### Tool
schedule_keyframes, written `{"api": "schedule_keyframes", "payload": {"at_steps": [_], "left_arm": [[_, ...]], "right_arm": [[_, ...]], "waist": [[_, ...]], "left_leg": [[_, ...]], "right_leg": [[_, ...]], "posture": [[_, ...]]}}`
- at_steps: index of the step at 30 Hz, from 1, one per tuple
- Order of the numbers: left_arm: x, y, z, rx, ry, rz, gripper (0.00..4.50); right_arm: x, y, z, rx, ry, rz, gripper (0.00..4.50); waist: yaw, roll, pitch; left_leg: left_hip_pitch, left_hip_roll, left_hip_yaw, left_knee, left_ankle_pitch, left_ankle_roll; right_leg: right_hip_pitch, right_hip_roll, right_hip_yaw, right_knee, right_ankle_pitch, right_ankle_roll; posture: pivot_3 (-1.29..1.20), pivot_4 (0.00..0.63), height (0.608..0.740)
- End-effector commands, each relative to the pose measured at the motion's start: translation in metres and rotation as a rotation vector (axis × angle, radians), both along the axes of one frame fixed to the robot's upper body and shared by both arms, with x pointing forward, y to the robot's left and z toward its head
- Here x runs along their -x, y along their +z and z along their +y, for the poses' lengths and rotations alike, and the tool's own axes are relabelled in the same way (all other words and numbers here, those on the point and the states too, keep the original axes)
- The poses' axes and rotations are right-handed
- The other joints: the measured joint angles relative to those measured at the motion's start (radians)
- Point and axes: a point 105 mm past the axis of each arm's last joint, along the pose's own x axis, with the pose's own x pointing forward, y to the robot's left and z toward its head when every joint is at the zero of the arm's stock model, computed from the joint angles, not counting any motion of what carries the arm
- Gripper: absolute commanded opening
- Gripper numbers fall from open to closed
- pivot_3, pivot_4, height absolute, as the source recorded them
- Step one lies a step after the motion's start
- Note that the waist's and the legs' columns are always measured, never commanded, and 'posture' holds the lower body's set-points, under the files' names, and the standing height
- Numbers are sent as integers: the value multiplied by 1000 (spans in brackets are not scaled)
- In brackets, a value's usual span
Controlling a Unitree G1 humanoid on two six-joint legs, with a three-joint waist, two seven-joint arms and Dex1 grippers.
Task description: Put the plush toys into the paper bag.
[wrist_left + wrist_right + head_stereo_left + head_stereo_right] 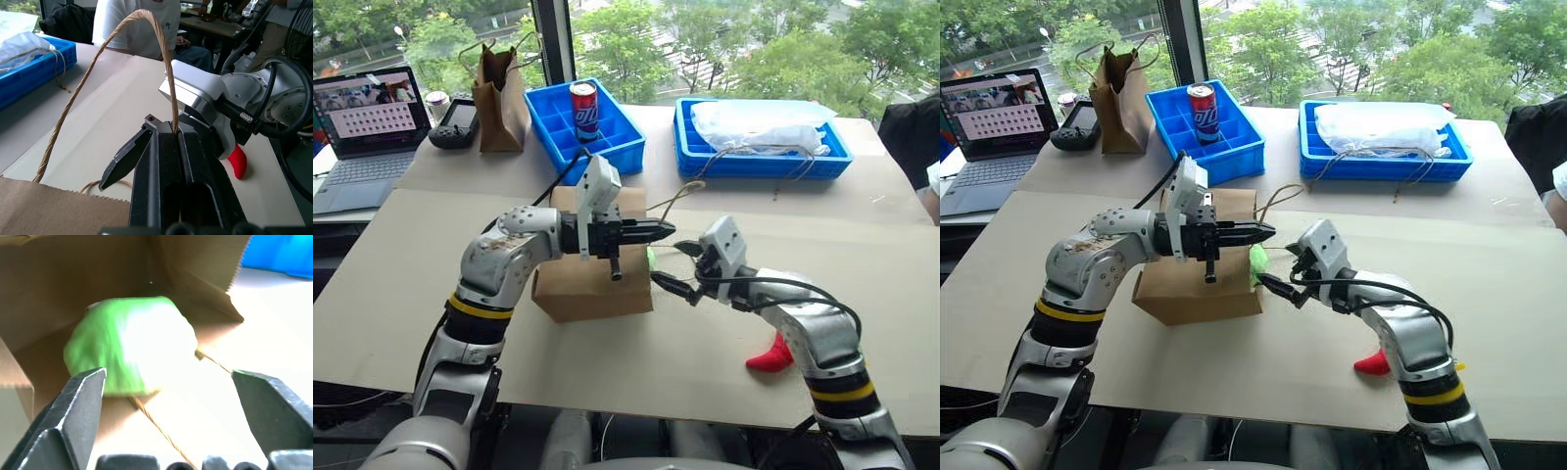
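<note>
Green plush toy [129, 345] lies in paper bag [73, 279], beyond right gripper's [168, 401] spread fingers.

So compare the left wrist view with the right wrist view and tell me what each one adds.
Left wrist view: the left gripper shut on the twine handle, the red chili toy lying on the table, a blue tray, and a person in a white shirt.

Right wrist view: the open right gripper at the bag's mouth, the green plush toy just inside.

Both: the brown paper bag.

The soda can [583, 110] in the blue bin [607, 147] carries a logo, not clearly readable.
</note>
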Motion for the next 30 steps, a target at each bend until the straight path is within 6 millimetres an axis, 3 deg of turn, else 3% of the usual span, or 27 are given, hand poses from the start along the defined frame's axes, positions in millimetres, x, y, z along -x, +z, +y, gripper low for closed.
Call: {"api": "schedule_keyframes", "payload": {"at_steps": [1, 3, 6, 10, 14, 17, 18, 21, 24, 26, 28, 30], "left_arm": [[6, 8, -3, 24, -33, -44, 0], [7, 5, -5, 20, -47, -42, 0], [8, 3, -7, 17, -64, -41, 0], [9, 1, -9, 14, -81, -44, 0], [9, 1, -10, 11, -92, -45, 0], [10, 2, -10, 7, -101, -46, 0], [10, 2, -10, 4, -106, -47, 0], [11, 3, -9, -1, -111, -48, 0], [11, 4, -7, -6, -113, -50, 0], [12, 5, -6, -8, -117, -50, 0], [13, 6, -6, -8, -123, -45, 0], [14, 7, -6, -9, -132, -43, 0]], "right_arm": [[23, 28, -34, 24, -61, -35, 4485], [37, 34, -57, 74, -111, -3, 4485], [65, 28, -81, 201, -132, 128, 4485], [75, 21, -126, 293, -355, 233, 4485], [82, -2, -132, 267, -443, 324, 4485], [85, -30, -131, 246, -491, 394, 3795], [84, -36, -130, 240, -500, 400, 3385], [76, -38, -127, 202, -513, 376, 2274], [66, -21, -126, 191, -500, 295, 1370], [52, 5, -121, 148, -474, 187, 695], [39, 27, -105, 81, -405, 106, 57], [23, 38, -77, 11, -307, 69, 18]], "waist": [[1, 0, 0], [2, 1, 0], [3, 1, 0], [-1, 0, 1], [-5, 0, 1], [-4, 0, 1], [-4, 0, 1], [-7, 1, 1], [-8, 0, 1], [-10, 0, 1], [-16, 1, 1], [-20, 0, 1]], "left_leg": [[0, 0, 0, 0, 0, 0], [0, 0, 0, 0, 0, 0], [0, 0, 0, 0, 0, 0], [1, 0, -1, 0, 0, 0], [3, -1, 0, 0, 0, 0], [3, -1, -1, 0, 0, 0], [2, -1, -1, 0, 0, 0], [2, -1, 0, 0, 0, 0], [2, -2, 0, 0, 0, 0], [3, -2, 1, 0, 0, 0], [3, -2, 1, 0, 0, 0], [3, -2, 1, 0, 0, 0]], "right_leg": [[0, 0, 0, 0, 0, 0], [1, 0, 1, -1, 0, 0], [1, 0, 1, -1, 0, 0], [2, 1, 2, -2, 0, 0], [3, 1, 3, -2, 0, 0], [3, 2, 3, -2, 0, 0], [3, 2, 3, -2, 0, 1], [2, 1, 5, -2, -1, 2], [3, 1, 7, -2, -1, 3], [3, 1, 8, -2, -1, 3], [2, 1, 9, -2, -1, 3], [2, 2, 10, -1, -1, 3]], "posture": [[0, 150, 734], [0, 150, 734], [0, 150, 734], [0, 150, 734], [0, 150, 734], [0, 150, 734], [0, 150, 734], [0, 150, 734], [0, 150, 734], [0, 150, 734], [0, 150, 734], [0, 150, 734]]}}
